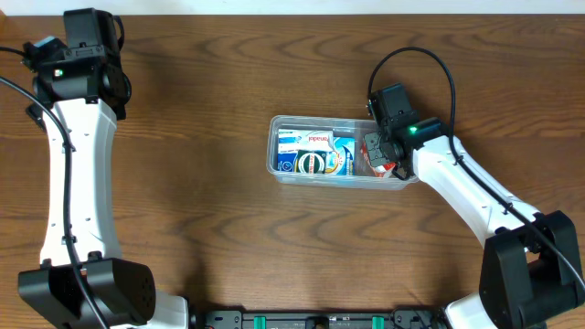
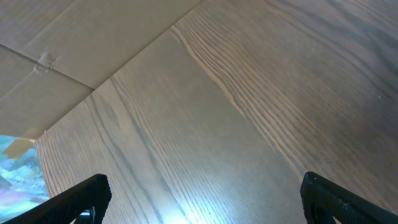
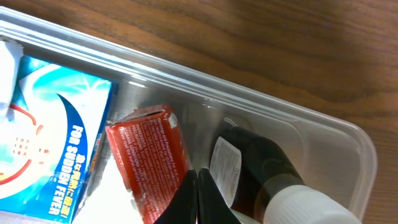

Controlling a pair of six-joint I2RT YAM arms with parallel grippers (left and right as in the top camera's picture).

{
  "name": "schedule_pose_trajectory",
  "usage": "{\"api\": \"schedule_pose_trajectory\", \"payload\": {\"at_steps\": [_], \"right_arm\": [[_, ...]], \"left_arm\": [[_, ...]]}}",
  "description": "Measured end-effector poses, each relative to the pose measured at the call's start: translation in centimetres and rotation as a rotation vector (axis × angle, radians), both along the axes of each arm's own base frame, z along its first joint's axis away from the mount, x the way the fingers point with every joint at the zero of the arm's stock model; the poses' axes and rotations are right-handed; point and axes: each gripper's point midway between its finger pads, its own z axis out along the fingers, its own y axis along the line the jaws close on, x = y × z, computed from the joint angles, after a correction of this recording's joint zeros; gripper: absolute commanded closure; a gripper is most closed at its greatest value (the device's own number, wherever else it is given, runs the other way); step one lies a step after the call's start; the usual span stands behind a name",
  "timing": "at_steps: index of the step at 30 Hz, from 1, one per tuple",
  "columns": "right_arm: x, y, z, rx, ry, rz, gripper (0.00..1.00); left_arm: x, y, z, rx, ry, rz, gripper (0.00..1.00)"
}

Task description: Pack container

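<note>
Closest to the right wrist lens, we saw the right pincer (image 3: 198, 180) pressed fully shut with nothing between its tips. It was poised inside the container (image 3: 261, 104), between a red box (image 3: 149, 155) and a white-capped dark bottle (image 3: 258, 158). At the left of that frame lay a blue-and-white box (image 3: 56, 124). Seen from overhead, the container sat on the tabletop (image 1: 201, 201) just right of centre. The left pincer (image 2: 205, 180), in the overhead frame's upper left, gaped wide and held nothing above the tabletop.
</note>
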Motion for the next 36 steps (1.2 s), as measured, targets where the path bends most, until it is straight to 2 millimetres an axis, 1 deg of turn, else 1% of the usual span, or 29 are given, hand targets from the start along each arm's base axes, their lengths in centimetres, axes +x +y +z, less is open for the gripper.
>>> {"api": "schedule_pose_trajectory", "payload": {"at_steps": [5,15,23,27,32,36], "right_arm": [[0.0,0.2,0.0,0.01,0.003,0.001,0.99],[-0.3,1.2,-0.2,0.065,0.023,0.023,0.99],[0.6,1.6,0.3,0.081,-0.02,0.036,0.99],[0.8,1.1,0.3,0.049,-0.029,0.032,0.99],[0.9,-0.2,0.3,0.006,-0.032,0.004,0.99],[1.0,-0.6,0.3,-0.005,-0.036,-0.005,0.99]], "left_arm": [[0.0,0.0,0.0,0.0,0.0,0.0,0.02],[0.0,0.0,0.0,0.0,0.0,0.0,0.02],[0.0,0.0,0.0,0.0,0.0,0.0,0.02],[0.0,0.0,0.0,0.0,0.0,0.0,0.02],[0.0,0.0,0.0,0.0,0.0,0.0,0.02],[0.0,0.0,0.0,0.0,0.0,0.0,0.02]]}}
